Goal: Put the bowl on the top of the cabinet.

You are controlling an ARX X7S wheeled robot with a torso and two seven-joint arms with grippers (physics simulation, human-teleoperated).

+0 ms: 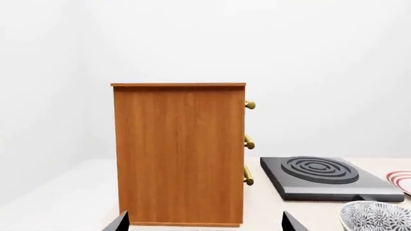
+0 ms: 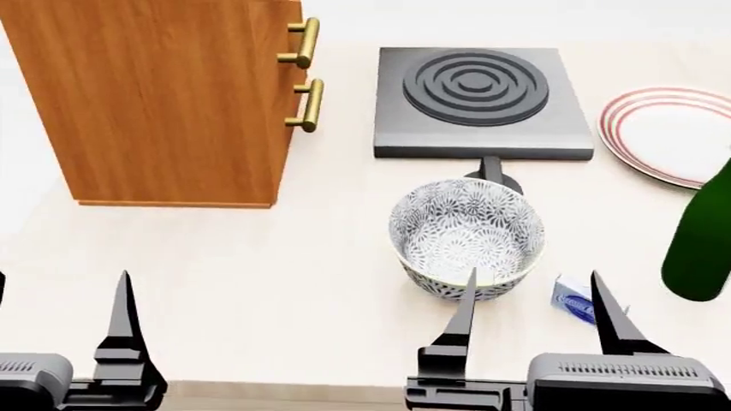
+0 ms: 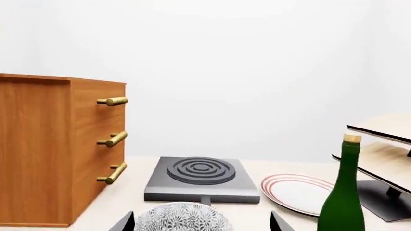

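The bowl (image 2: 466, 240), deep and white with a fine grey leaf pattern, stands upright on the pale table just in front of the stove. My right gripper (image 2: 533, 295) is open right in front of it, with one fingertip (image 2: 468, 291) at the bowl's near rim. In the right wrist view the bowl (image 3: 180, 216) sits ahead of my open gripper (image 3: 202, 222), nearer one finger. The orange-brown cabinet (image 2: 160, 94) stands at the far left with its brass handles facing the stove. My left gripper (image 1: 204, 222) is open and empty, facing the cabinet's (image 1: 180, 154) side; the bowl (image 1: 376, 216) lies off to one side.
A dark grey stove (image 2: 480, 98) with ring burner sits behind the bowl. A red-ringed plate (image 2: 668, 133) lies far right, and a green bottle (image 2: 699, 248) stands at the right edge. A small blue-white packet (image 2: 571, 300) lies by my right gripper. A light-wood rack (image 3: 385, 159) stands beyond the bottle.
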